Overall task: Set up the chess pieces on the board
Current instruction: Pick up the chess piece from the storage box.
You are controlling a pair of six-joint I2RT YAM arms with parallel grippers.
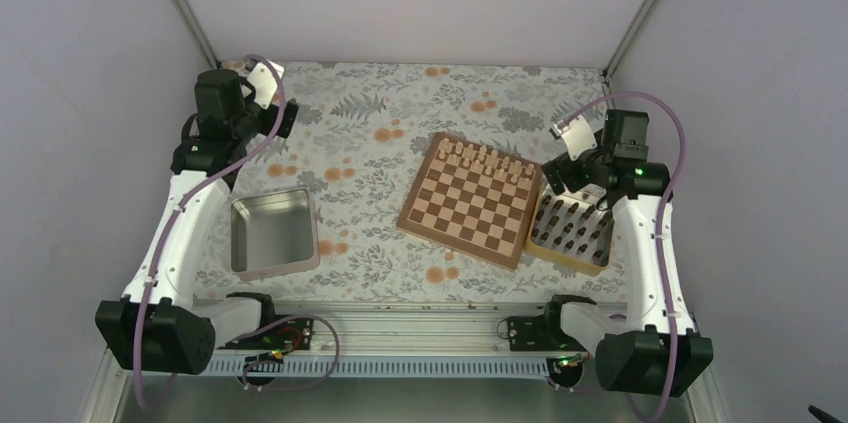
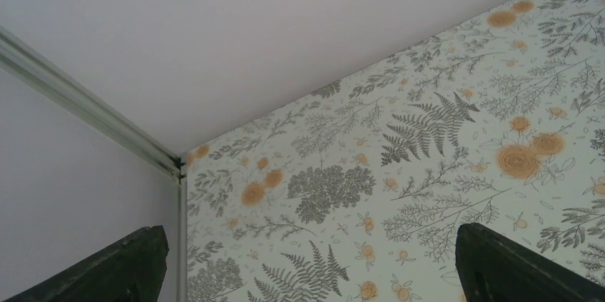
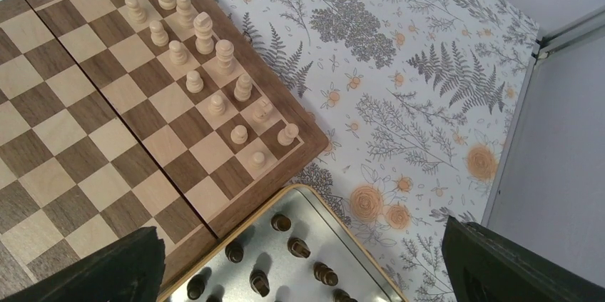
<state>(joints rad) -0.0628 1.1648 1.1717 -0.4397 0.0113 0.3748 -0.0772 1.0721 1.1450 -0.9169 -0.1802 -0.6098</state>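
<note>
Board: the board (image 1: pixel 470 208) lies turned at an angle on the floral cloth (image 1: pixel 370 143), right of the middle of the table. In the right wrist view we see its far right corner and brown border.
Cream pieces: the cream pieces (image 1: pixel 488 158) stand upright in two rows along the board's far edge. The right wrist view shows the taller ones in the outer row, next to the border.
Dark chess pieces: the dark chess pieces (image 3: pixel 296 247) stand upright in rows inside the tray (image 1: pixel 563 255), and every dark one we can see is there. We cannot tell their kinds.
Tray: it sits just beside the board's right edge. We cannot tell whether the two touch.
Tin: the grey tin (image 1: pixel 272 235) sits well apart from the board, on the left near the left arm.
Left gripper: the left gripper (image 2: pixel 310 234) hangs over bare cloth near the far left corner, by the wall and a metal frame post (image 2: pixel 85 106). Its fingers (image 2: pixel 114 273) are spread wide with nothing between them.
Right gripper: the right gripper (image 3: pixel 303 234) hovers above the far end of the tray and the board's corner. Its fingers (image 3: pixel 499 266) are wide apart and hold nothing.
</note>
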